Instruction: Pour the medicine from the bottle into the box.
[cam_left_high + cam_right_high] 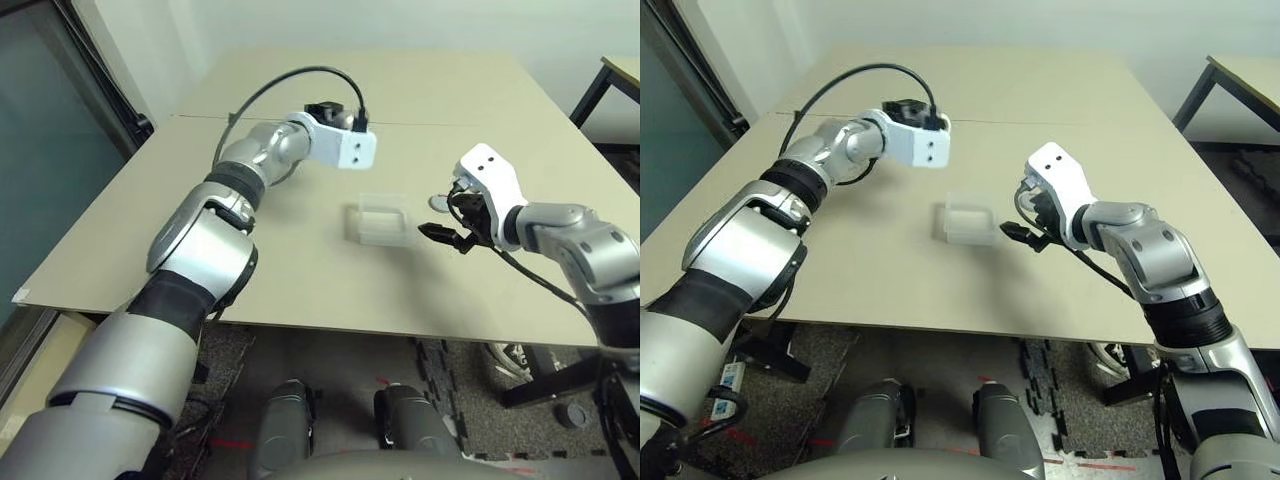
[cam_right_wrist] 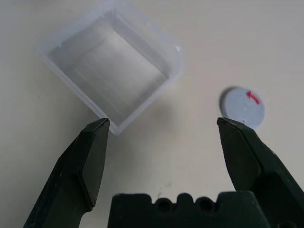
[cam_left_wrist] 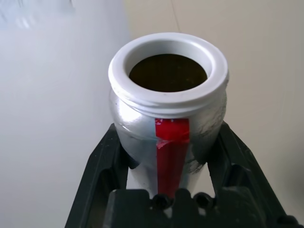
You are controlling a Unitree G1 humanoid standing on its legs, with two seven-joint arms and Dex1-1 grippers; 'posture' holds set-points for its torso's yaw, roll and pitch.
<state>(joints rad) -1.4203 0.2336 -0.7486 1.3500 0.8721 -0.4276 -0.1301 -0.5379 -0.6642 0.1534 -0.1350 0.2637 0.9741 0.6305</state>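
Pinching the silver bottle (image 3: 172,137) with its red stripe, the left gripper (image 3: 166,156) has it just off to the left of the clear box (image 1: 383,220), mouth uncapped and something dark inside. Box is sitting on the table (image 1: 300,280), and looks empty tbh. Right gripper (image 2: 164,121) is spread wide with nothing between its fingers, just right of the box. Loose grey cap (image 2: 243,108) with a red arrow lies on the table, right of the box.

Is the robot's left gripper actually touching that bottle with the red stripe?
Touching. The left wrist view shows the left gripper with its black fingers pressed against both sides of the open bottle.
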